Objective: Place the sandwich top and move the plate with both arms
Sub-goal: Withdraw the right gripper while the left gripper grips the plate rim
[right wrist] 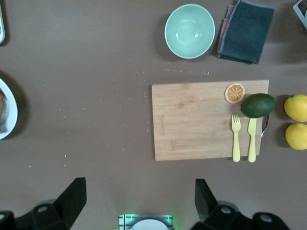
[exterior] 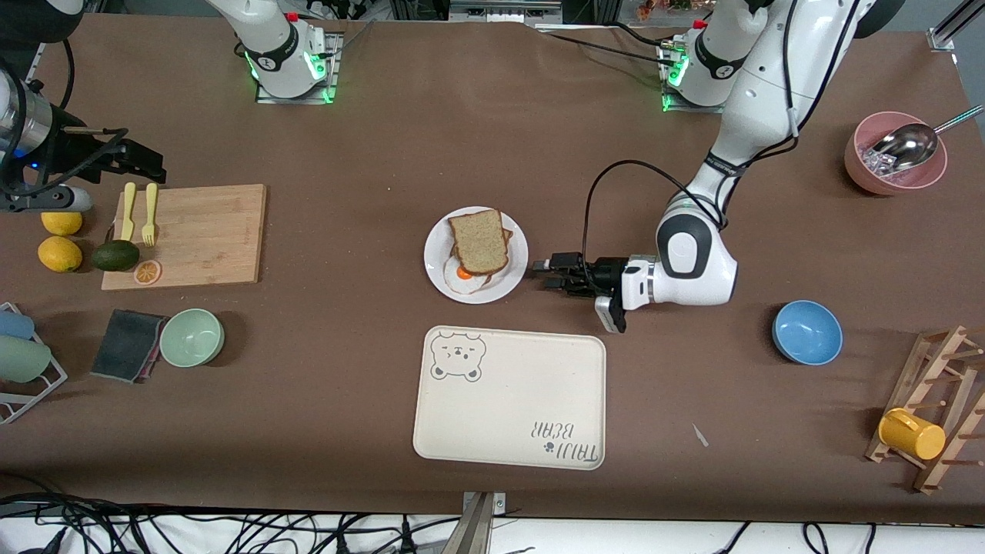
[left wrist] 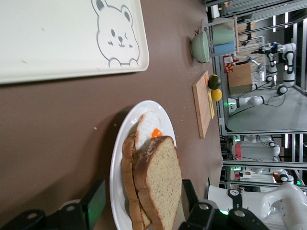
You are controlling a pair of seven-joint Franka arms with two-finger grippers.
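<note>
Brown table; cream tray (exterior: 509, 398) nearest the camera reads "TAIJI BEAR". Farther at 12 o'clock, plate (exterior: 475, 255) carries sandwich top (exterior: 479, 241) over fried egg (exterior: 462, 275); left gripper (exterior: 545, 274) low beside it, jaws apart, nothing gripped. Right gripper (right wrist: 139, 195) hovers wide open, empty, near cutting board (exterior: 192, 235).

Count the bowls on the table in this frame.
3. A green bowl beside the dark cloth, toward the right arm's end. A blue bowl and a pink bowl holding a metal scoop, both toward the left arm's end.
</note>
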